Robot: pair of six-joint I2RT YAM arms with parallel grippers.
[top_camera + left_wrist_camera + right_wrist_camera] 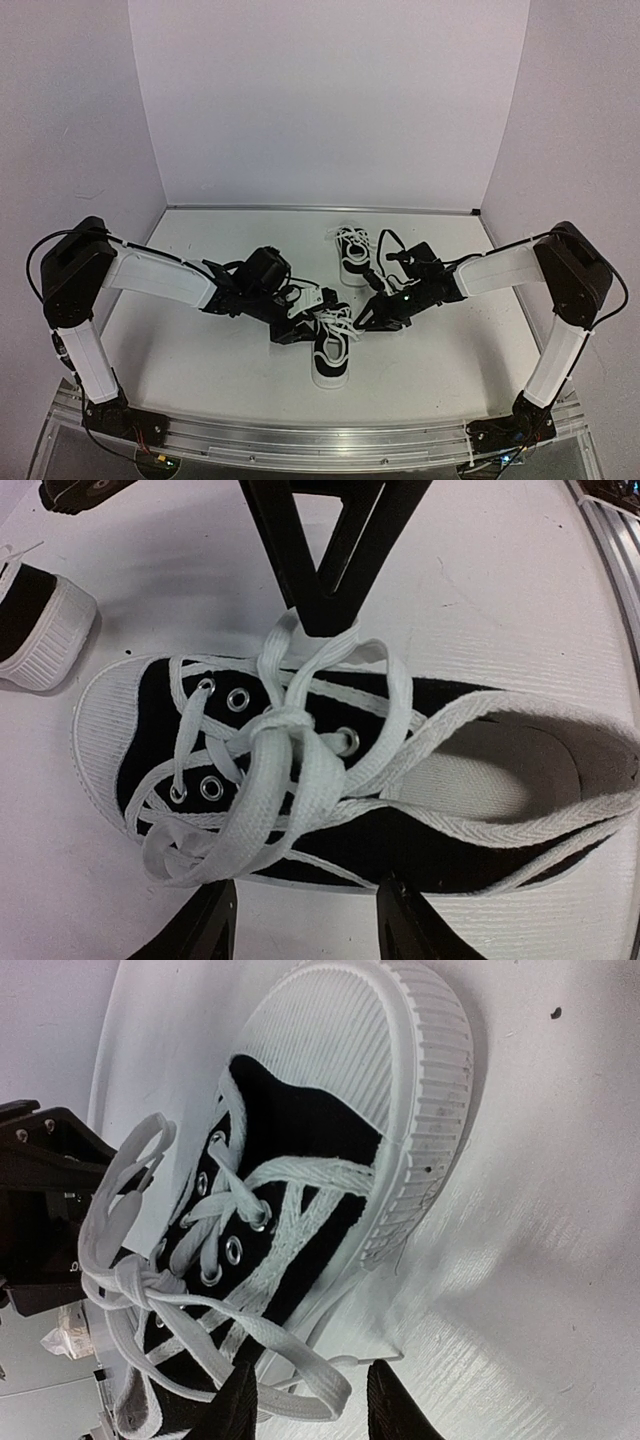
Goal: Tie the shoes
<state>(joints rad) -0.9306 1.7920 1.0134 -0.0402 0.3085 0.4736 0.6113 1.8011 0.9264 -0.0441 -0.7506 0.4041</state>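
Observation:
The near shoe (331, 360), a black sneaker with white sole and toe cap, lies between both grippers. Its white laces (285, 730) are crossed into a knot with loose loops, as the right wrist view also shows (130, 1282). My left gripper (306, 322) is open beside the shoe's side, with nothing between its fingers (300, 932). My right gripper (368, 316) is open on the shoe's other side (318, 1415). A lace loop (325, 1390) lies between its fingertips, not pinched. The other shoe (352, 262) stands farther back, laces loose.
The white table (200, 360) is walled by pale panels on three sides. A metal rail (320, 440) runs along the near edge. The far shoe's sole (40, 630) shows at the left of the left wrist view.

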